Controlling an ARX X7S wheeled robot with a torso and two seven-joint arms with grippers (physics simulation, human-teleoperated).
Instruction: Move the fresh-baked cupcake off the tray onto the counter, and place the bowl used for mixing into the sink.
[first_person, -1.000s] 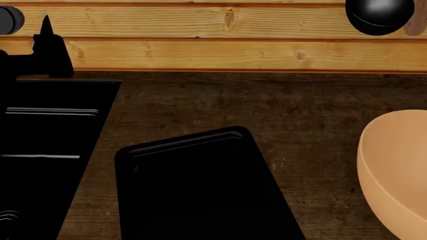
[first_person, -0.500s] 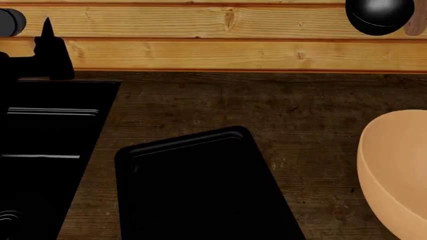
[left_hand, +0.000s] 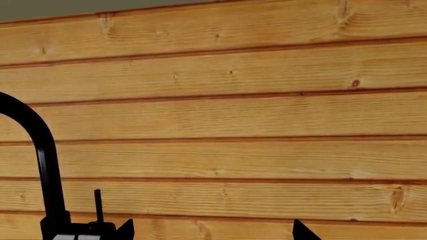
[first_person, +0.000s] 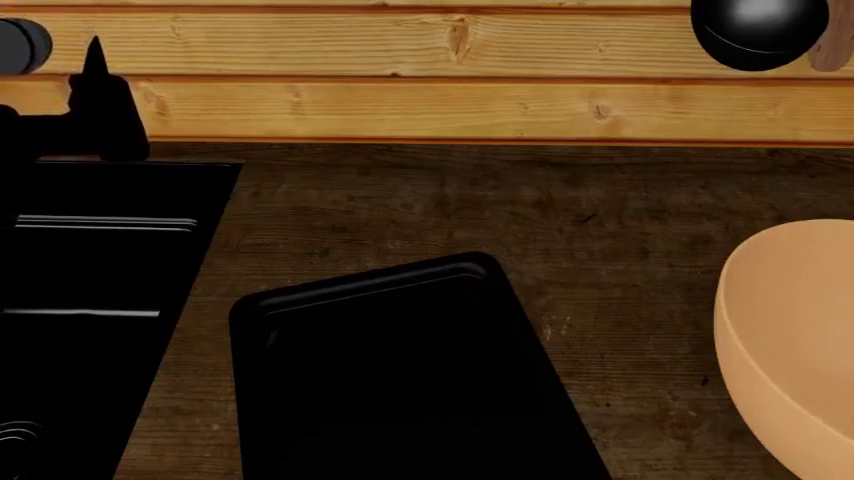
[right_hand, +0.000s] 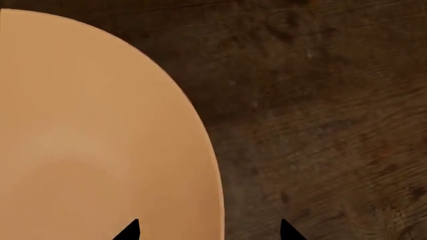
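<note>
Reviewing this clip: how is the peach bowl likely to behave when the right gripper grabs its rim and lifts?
The bowl looks smooth and glossless, so the right gripper, whose fingertips straddle the rim, may slip somewhat. It looks rigid, so probably will not flex. It is wide with a thin rim; held at one edge, it will likely tilt and swing.

Your left gripper (left_hand: 210, 232) shows only two dark fingertips (left_hand: 125, 229) at the edge of its wrist view, spread wide apart with nothing between them. Your right gripper (right_hand: 208, 232) likewise has its fingertips (right_hand: 128, 231) parted, gripping nothing. Only your left arm appears in your head view.
</note>
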